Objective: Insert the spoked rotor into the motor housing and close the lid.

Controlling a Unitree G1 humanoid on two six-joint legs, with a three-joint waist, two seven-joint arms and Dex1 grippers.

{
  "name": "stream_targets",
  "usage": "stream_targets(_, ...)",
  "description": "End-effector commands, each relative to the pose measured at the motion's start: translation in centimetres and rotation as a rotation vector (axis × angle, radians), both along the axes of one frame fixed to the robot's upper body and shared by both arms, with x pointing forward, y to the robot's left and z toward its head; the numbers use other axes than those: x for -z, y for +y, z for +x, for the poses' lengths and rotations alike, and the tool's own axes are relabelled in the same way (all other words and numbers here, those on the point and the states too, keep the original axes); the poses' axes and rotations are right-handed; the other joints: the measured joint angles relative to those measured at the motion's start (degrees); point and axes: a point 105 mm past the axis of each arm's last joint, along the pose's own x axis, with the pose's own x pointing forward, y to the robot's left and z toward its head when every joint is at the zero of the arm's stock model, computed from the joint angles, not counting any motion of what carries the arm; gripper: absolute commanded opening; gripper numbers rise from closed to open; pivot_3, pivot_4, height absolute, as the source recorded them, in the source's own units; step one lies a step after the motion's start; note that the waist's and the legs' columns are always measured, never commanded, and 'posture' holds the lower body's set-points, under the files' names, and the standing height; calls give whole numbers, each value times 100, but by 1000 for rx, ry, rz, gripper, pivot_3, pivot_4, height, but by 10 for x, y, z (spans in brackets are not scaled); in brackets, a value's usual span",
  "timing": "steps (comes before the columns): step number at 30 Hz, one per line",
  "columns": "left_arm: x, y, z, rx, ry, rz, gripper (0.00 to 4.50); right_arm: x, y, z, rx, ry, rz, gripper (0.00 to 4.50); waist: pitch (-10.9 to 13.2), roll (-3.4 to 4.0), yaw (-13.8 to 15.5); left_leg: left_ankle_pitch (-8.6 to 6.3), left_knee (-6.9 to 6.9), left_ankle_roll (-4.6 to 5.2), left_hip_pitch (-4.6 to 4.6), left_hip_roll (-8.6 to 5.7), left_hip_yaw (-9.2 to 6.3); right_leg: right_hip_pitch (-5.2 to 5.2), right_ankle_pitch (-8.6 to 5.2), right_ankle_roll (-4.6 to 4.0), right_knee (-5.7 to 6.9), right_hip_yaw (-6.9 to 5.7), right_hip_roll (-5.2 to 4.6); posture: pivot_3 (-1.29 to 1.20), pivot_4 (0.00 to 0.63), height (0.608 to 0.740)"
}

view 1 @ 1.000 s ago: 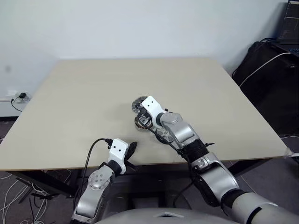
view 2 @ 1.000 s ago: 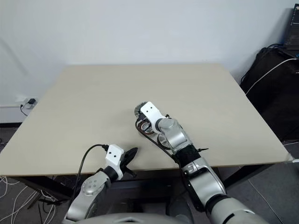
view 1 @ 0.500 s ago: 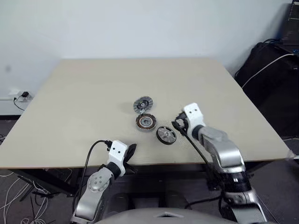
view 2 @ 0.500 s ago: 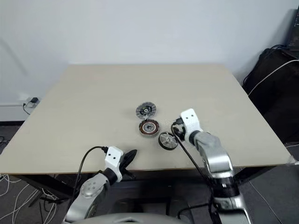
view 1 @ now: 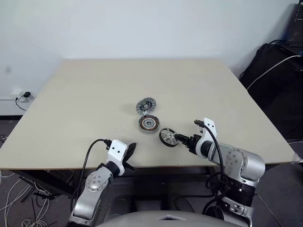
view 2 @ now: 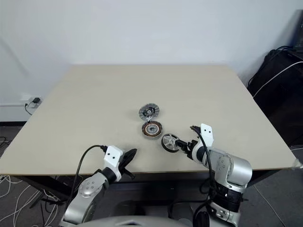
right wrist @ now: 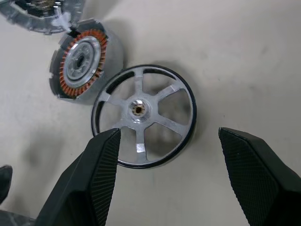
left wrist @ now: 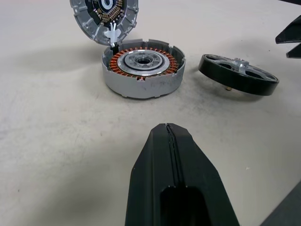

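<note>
Beige table [view 1: 85, 94], three motor parts grouped near its middle, toward the near edge.

Housing [left wrist: 142, 67] sat flat, open side up, copper windings ringing a silvery hub. Lid [left wrist: 104, 18] lay just behind it on the far side, tilted up against the housing's rim, ribbed face with dark centre showing. A small white tab sat where the two meet; could not tell if it joined them.

Rotor [right wrist: 143, 115] lay on the table just to the right of the housing, close beside it, resting slightly tilted. Silver spokes and hub faced up inside a black rim.

Right gripper [right wrist: 174, 174] was near the front edge, aimed down at the rotor, fingers [right wrist: 101, 174] spread wide, holding nothing and clear of the rim.

Left gripper [left wrist: 175, 160] hung at the near edge, well short of the parts, fingers pressed fully together and empty, pointing toward the housing.
</note>
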Motion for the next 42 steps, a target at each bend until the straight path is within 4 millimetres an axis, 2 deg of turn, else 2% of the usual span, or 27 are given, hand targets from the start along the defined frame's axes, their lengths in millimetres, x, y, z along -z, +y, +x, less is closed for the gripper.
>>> stream_targets(1,-14,-2,4,11,-57,-15,0,-2,5,5,10,5,50,3543,4,7,-3,0,0,0,-1,0,0,-1,0,-1,0,0,1,0,0,740)
stream_targets(6,-14,-2,4,9,-56,-19,0,7,8,4,14,56,89,3543,7,12,-20,0,0,0,-2,0,0,-1,-1,0,0,-1,1,0,0,740)
stream_targets(19,-15,-4,4,18,-53,-25,0,16,19,10,96,105,273,3543,7,13,-67,0,0,0,-2,1,-5,0,0,2,-1,-3,3,0,0,740)
stream_targets(30,-14,-3,3,23,-45,-19,0,5,36,16,116,85,440,3543,15,26,-74,0,-2,0,-5,0,-5,-2,0,2,-5,-2,1,0,0,740)
stream_targets(42,-14,-3,4,23,-45,-17,0,-1,60,20,61,89,457,3543,17,34,-72,0,-4,3,-41,0,-18,-11,10,14,-38,-12,11,0,0,740)
